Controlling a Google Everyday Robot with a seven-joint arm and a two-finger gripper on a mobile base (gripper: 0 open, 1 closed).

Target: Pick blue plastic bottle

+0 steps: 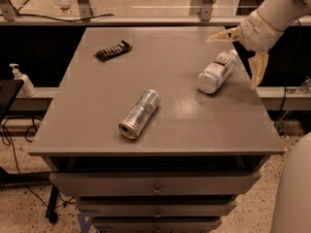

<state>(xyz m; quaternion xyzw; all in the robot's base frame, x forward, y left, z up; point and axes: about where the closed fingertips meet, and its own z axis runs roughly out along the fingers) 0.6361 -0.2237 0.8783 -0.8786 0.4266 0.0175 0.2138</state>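
At the right rear of the table (175,86), the bottle (216,72) lies on its side, white cap toward the back right corner, base toward the table's middle, label with dark print facing up. The gripper (232,62) is above the table's right edge at the cap end of the bottle, carried by a pale arm (279,8) entering from the upper right. Jaws spread wide, nothing held. Of the two tan fingers (258,67), one hangs down just to the right of the bottle, past the table edge, and the other reaches left, behind and above the cap. The cap end sits between them as seen from this camera; contact with the bottle cannot be confirmed. A can (139,113), shiny silver, lies on its side near the front centre of the table, well apart from the bottle, its round end turned to the front left. A black bar (113,50), flat and ridged, rests at the rear left of the table, slightly skewed, well apart from both can and bottle. Table top is grey with a dull sheen. Below the top, grey drawers (155,183) with small middle knobs are stacked, all closed. To the left, off the table, a white pump dispenser (22,81) stands upright on a low ledge, and dark cables (7,135) trail over the speckled floor beneath it.
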